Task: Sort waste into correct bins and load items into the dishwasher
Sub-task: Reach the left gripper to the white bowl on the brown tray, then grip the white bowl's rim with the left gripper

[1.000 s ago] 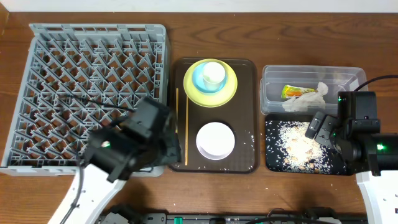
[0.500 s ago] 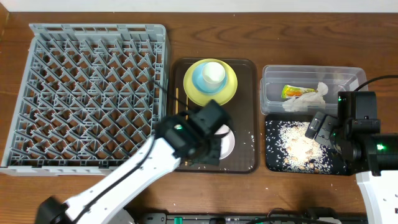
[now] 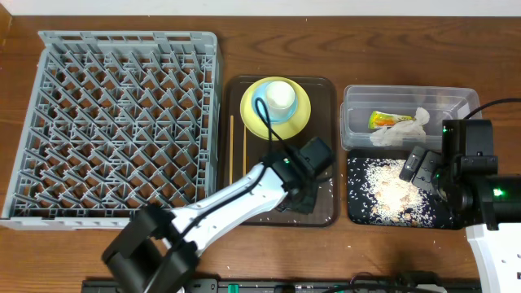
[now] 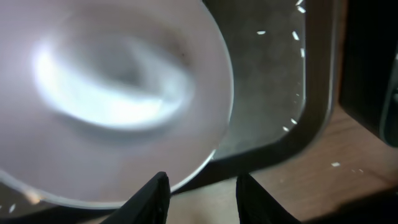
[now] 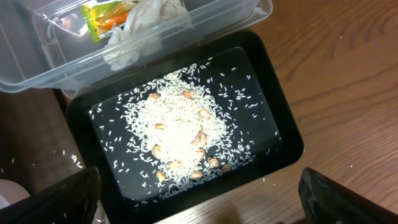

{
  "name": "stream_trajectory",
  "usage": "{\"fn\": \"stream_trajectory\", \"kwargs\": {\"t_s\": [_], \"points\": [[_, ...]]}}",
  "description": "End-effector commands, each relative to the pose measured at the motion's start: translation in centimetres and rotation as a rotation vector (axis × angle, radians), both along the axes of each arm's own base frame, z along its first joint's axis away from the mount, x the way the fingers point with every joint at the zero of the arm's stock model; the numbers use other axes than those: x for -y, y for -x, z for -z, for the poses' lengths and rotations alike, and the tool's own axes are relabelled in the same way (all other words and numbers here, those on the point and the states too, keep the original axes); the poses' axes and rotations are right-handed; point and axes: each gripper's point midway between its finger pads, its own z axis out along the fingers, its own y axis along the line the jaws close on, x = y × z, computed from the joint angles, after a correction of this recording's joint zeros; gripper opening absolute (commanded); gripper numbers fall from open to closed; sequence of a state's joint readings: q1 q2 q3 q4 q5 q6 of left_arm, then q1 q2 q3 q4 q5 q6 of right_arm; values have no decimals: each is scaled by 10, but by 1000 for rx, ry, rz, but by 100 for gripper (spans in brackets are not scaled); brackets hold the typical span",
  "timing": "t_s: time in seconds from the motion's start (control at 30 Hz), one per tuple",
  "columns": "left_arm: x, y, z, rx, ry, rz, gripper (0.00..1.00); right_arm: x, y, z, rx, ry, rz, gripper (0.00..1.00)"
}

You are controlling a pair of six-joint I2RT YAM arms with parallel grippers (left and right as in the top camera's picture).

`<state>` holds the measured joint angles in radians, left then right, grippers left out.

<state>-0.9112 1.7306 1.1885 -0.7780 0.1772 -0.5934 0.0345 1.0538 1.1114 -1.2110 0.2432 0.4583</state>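
Observation:
A blurred white bowl point(image 4: 112, 93) fills the left wrist view, lying on the brown serving tray point(image 4: 267, 93). My left gripper point(image 4: 202, 199) hovers at the bowl's near rim, partly open, with nothing between its fingers point(image 4: 152, 198). In the overhead view that gripper point(image 3: 305, 175) and its arm cover most of the bowl. The yellow plate point(image 3: 297, 120) carries a light-blue cup point(image 3: 262, 102) and a white cup point(image 3: 280, 95). Chopsticks point(image 3: 232, 146) lie along the tray's left side. My right gripper point(image 5: 199, 199) stands wide open over the black tray point(image 5: 261, 68) of rice.
The grey dish rack point(image 3: 122, 122) fills the left of the table. The clear tub point(image 3: 407, 98) at the back right holds the snack wrapper point(image 3: 387, 120) and the tissue point(image 3: 411, 126). Rice crumbs point(image 4: 295, 37) lie scattered on the brown tray's right side.
My left arm swung right from the rack's front corner to over the white bowl, and its jaws narrowed. The right arm has not moved.

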Motion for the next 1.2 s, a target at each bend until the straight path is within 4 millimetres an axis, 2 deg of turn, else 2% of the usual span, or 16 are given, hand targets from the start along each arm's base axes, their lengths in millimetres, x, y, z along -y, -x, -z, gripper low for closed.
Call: {"fn": "stream_trajectory", "kwargs": {"t_s": [0.0, 0.27, 0.8, 1.0, 1.17], "points": [[-1, 1, 12, -5, -32, 18, 37, 3, 0, -2, 3, 8, 8, 99], [-7, -7, 29, 17, -93, 15, 37, 3, 0, -2, 2, 8, 8, 99], [-27, -35, 29, 176, -212, -13, 30, 3, 0, -2, 3, 8, 8, 99], [-14, -46, 26, 231, -169, 21, 31, 3, 0, -2, 3, 8, 8, 99], [-15, -51, 25, 254, -176, 15, 31, 3, 0, -2, 3, 8, 8, 99]]}}
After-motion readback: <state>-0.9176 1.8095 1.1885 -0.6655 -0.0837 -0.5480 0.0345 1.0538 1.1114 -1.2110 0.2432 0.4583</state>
